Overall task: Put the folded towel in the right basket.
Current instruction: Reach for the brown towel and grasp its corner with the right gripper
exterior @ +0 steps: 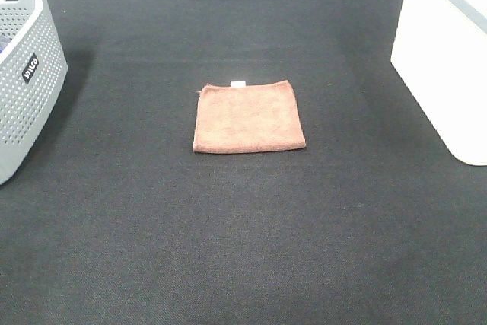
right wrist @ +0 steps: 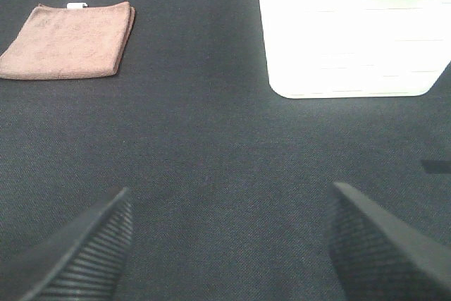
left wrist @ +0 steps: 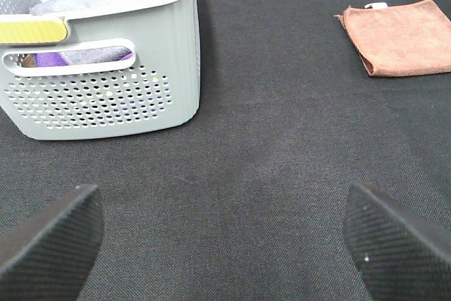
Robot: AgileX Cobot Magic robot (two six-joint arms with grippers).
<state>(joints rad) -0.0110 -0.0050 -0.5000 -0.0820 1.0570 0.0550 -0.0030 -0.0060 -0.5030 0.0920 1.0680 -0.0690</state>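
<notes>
The folded brown towel lies flat on the black mat in the middle of the exterior view, with a small white tag at its far edge. It also shows in the left wrist view and the right wrist view. The white right basket stands at the right edge; it also shows in the right wrist view. My left gripper is open and empty, well short of the towel. My right gripper is open and empty, short of the towel and basket. Neither gripper shows in the exterior view.
A grey perforated basket stands at the left edge; in the left wrist view it holds several cloths. The black mat covers the whole work surface.
</notes>
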